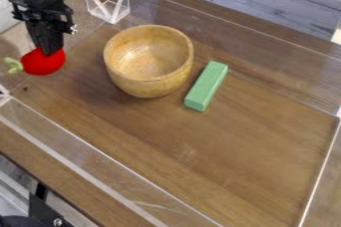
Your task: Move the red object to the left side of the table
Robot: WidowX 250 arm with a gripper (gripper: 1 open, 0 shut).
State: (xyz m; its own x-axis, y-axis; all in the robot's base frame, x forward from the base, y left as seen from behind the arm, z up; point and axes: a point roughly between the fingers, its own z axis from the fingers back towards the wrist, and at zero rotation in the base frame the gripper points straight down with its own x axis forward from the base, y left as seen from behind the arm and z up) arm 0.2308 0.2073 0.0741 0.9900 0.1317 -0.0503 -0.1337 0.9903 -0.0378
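Red object [42, 61] sits clamped in the gripper [48, 50], directly beneath its closed jaws, low over the table [200, 161]. We judge a release here risks rolling, since the fruit is round. Acrylic wall [14, 97] stands close beside; wooden bowl [148, 60] lies opposite, with room between.

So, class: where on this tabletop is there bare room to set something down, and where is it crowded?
The widest bare patch is the near half of the table, in front of the wooden bowl and green block. A second runs behind them to the far wall. The left edge is crowded: the gripper is shut on the red object there.
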